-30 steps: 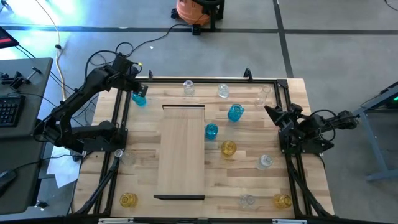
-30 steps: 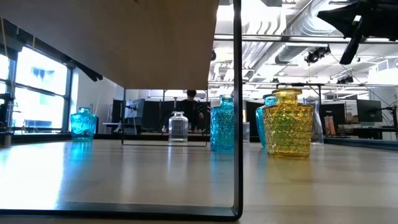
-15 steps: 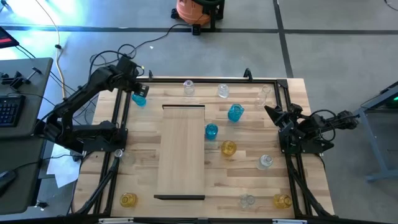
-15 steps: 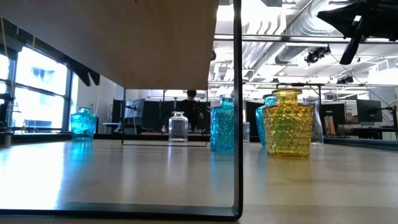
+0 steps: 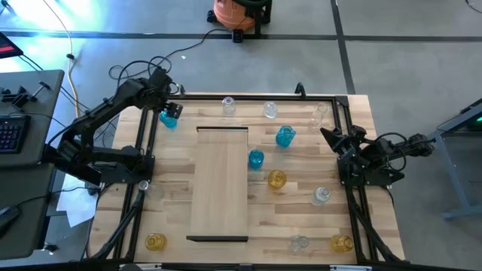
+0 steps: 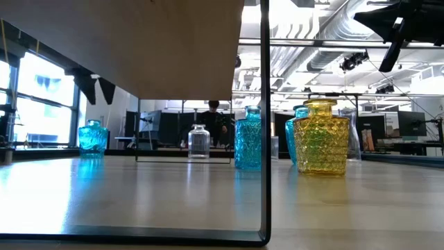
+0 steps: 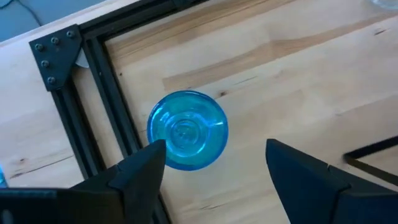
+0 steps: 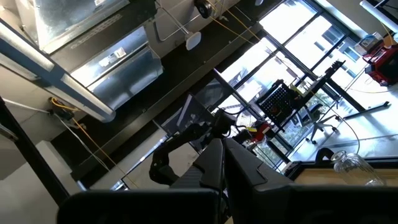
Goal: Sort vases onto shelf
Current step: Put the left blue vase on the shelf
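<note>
A grey concrete floor (image 5: 392, 45) surrounds the plank table (image 5: 173, 181), with an orange vacuum (image 5: 233, 13) beyond it, tall bright windows (image 6: 41, 104) and ceiling ducts (image 6: 305, 31) overhead.

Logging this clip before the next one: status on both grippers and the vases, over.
Left gripper open above the blue vase at the table's far-left corner, not gripping. Right gripper shut, parked at the right edge. Shelf bare; path clear.

No text, label, brand, number or sign could be read in any of the views. The vases, the shelf and the worktop carried no visible markings, and the panels and screens in the room behind were too small to make out.
</note>
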